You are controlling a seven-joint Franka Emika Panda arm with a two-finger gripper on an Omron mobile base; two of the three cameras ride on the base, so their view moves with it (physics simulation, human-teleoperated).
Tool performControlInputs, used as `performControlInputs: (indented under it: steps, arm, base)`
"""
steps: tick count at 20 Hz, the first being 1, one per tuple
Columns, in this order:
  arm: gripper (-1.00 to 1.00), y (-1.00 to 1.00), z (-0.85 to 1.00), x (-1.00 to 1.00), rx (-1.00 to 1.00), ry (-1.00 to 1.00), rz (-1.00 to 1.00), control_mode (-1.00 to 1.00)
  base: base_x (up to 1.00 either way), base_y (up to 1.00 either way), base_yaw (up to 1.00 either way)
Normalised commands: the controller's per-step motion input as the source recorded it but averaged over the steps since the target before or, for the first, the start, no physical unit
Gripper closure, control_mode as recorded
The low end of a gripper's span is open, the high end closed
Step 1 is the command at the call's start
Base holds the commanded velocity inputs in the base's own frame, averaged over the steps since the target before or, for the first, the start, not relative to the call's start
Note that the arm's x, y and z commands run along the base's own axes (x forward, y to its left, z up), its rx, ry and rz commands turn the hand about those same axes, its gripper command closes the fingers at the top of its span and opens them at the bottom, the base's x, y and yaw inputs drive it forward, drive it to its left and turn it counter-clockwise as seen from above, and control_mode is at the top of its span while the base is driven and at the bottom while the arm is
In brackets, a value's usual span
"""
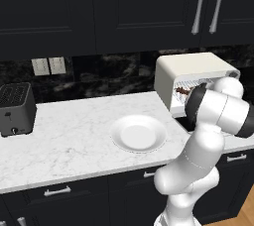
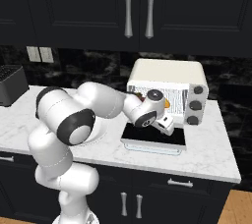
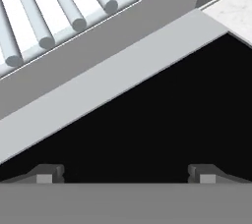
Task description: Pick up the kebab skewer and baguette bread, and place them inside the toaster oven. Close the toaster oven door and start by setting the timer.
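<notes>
Gripper [image 3: 126,173] spread wide, empty, above toaster oven door [image 3: 147,120], which lies folded down flat. Toaster oven [image 2: 167,73] just behind door; kebab skewer [image 1: 184,91] and baguette bread [image 2: 168,103] inside on wire rack [image 3: 64,7]. White plate [image 1: 138,133] left of oven.

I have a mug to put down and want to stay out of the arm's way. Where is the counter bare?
Bare marble lies between the black toaster and the white plate, and along the counter's front edge. It is crowded around the toaster oven: its door lies open, with the open gripper above.
</notes>
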Motion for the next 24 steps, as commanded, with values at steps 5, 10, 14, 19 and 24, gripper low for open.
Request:
performControlInputs:
  steps: [5, 10, 14, 19, 24]
  arm:
    - [-1.00, 0.00, 0.15, 0.16, 0.12, -0.01, -0.04, -1.00]
    - [-1.00, 0.00, 0.17, 0.42, 0.11, -0.01, -0.04, -1.00]
    - [-1.00, 0.05, 0.00, 0.42, 0.03, 0.00, -0.08, -1.00]
    - [-1.00, 0.09, 0.00, 0.30, 0.01, -0.02, -0.09, -1.00]
    - [-1.00, 0.08, 0.00, 0.40, 0.01, -0.02, -0.10, -1.00]
  base:
    - [0.00, 0.00, 0.00]
    - [0.00, 0.00, 0.00]
    - [0.00, 0.00, 0.00]
    - [0.00, 0.00, 0.00]
    - [0.00, 0.00, 0.00]
